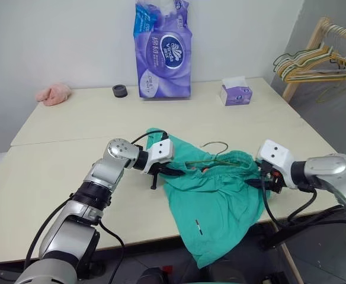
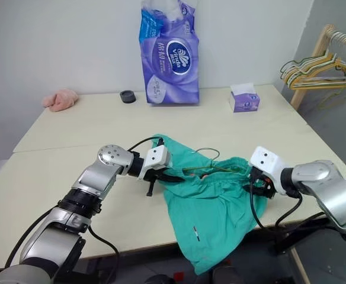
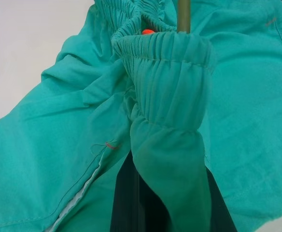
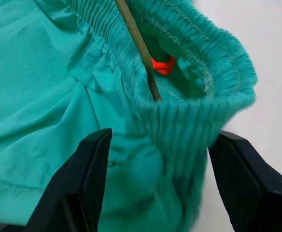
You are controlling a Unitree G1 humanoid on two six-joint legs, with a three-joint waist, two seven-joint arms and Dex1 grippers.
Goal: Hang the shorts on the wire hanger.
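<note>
Table (image 1: 54, 177) under shorts (image 1: 220, 207), wire hanger (image 1: 215, 144)

Shorts (image 1: 220, 201) over the table's (image 1: 54, 177) front edge — wire hanger (image 1: 215, 155) inside

head stereo downward; wrist cameras close on shorts (image 3: 170, 96)

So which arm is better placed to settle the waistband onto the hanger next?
Probably the right: the right gripper stands open astride the shorts at the wire hanger, while the left gripper is shut on the waistband's other end.
</note>
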